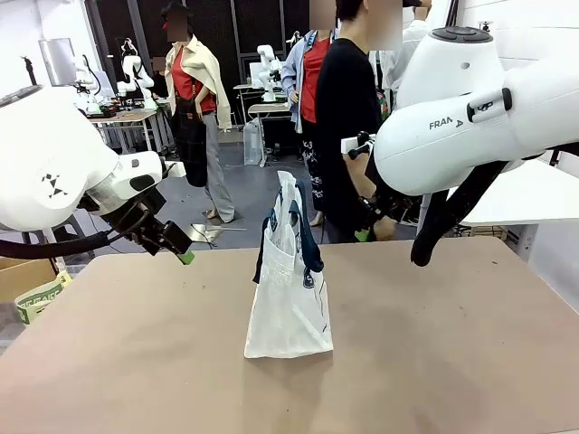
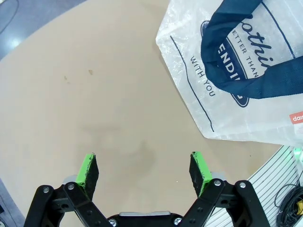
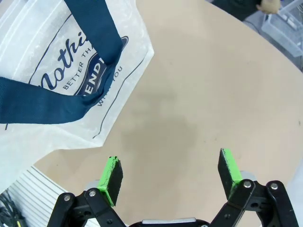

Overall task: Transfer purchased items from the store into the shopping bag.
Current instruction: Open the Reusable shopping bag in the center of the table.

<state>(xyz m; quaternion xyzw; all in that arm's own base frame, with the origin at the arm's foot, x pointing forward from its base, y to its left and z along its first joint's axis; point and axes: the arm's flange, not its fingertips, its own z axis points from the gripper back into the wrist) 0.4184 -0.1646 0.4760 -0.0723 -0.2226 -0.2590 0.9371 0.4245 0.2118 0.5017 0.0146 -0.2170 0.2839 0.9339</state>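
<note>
Left end effector (image 2: 143, 161) spread wide, empty, shopping bag (image 1: 289, 312) upright

Person (image 1: 344, 117) stands beyond tan table (image 1: 452, 344); perhaps a cardboard box (image 1: 18, 276) beside.

Tan table (image 1: 136, 362), shopping bag (image 1: 289, 316) standing upright near its middle, surface seemingly faintly smudged

Shopping bag (image 1: 291, 318): translucent whitish plastic tote standing upright near the middle of the tan tabletop (image 1: 136, 362), top crumpled and narrowed, navy strap handles (image 1: 308, 237) draped down over its sides, navy oval logo (image 2: 227, 59) with white lettering on its face.
</note>
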